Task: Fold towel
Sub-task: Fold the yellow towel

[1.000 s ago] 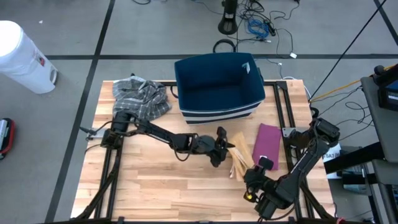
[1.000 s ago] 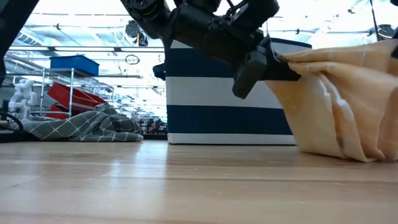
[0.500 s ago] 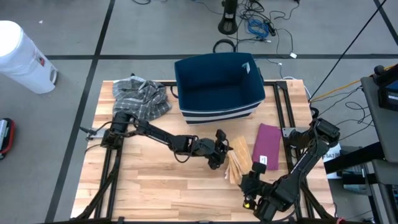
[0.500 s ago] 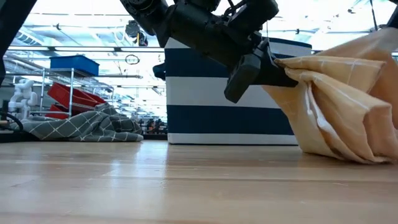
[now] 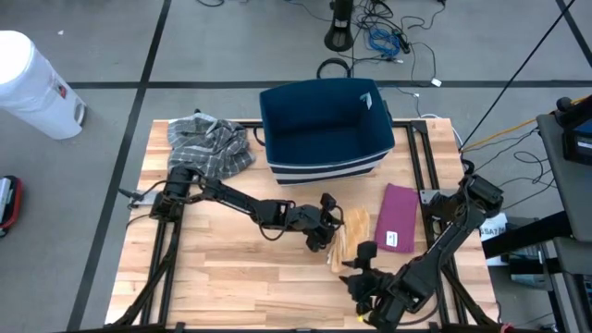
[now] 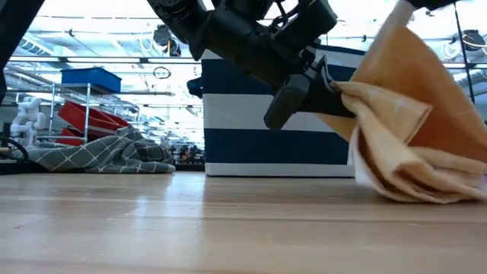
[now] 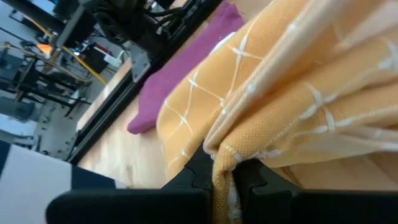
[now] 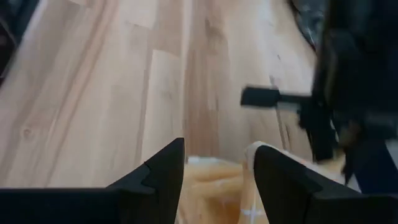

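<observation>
At table centre, my left gripper (image 5: 331,225) is stretched well above the wood, pinched tight on one edge of the orange towel (image 5: 349,237), which lies bunched between me and the purple cloth (image 5: 398,218) at 3 o'clock. My right gripper (image 5: 356,262), at the towel's 6 o'clock, is held well above the table, jaws parted around its near edge.

A grey floor (image 5: 111,55) with dark seams is surrounding the wooden worktop (image 5: 231,268). A white cylindrical bin (image 5: 32,83) is standing to one side, and cables (image 5: 384,37) are lying tangled beyond the far edge. Behind, metal shelving (image 6: 84,106) is holding red and blue bins under bright ceiling lights (image 6: 114,34).
</observation>
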